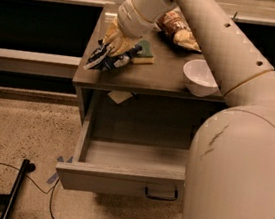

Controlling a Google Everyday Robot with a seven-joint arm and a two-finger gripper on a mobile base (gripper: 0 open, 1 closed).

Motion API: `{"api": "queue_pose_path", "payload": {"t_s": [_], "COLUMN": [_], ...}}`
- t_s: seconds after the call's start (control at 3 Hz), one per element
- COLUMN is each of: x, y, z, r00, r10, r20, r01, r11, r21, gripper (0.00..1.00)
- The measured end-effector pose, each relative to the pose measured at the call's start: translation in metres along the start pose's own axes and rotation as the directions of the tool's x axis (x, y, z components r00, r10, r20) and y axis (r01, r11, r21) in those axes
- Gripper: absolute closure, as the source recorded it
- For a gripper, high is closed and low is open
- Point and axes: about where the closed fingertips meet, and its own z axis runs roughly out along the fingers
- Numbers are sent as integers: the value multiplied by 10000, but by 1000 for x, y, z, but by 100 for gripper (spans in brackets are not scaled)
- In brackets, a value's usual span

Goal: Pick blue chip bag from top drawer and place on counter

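Note:
The blue chip bag (103,58), crumpled dark blue with white patches, lies low over the left front part of the counter (152,77). My gripper (116,46) reaches down from above on the long white arm and is opening at the bag's upper right end. I cannot tell whether the bag touches the counter. The top drawer (118,179) is pulled open below the counter, and its visible inside shows no objects. Its dark handle (160,194) is on the front panel.
A green and yellow sponge (143,55) lies just right of the bag. A white bowl (199,77) stands at the counter's right front. A brown-and-yellow chip bag (178,30) lies at the back. My arm's white body (238,185) fills the right side. A black stand and cable (15,191) lie on the floor.

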Motion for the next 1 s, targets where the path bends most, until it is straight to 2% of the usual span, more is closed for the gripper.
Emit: {"api": "queue_pose_path", "payload": {"t_s": [0.33, 0.67, 1.0], "x": [0, -2, -5], "y": [-1, 1, 0], "z": [3, 2, -30], "r00": [10000, 9999, 9982], "r10": [5, 110, 592], "r20": [17, 4, -90], "r01": [-5, -110, -594], "r11": [10000, 9993, 9979], "r21": [-5, -363, -257], "gripper": [27, 4, 0]}}
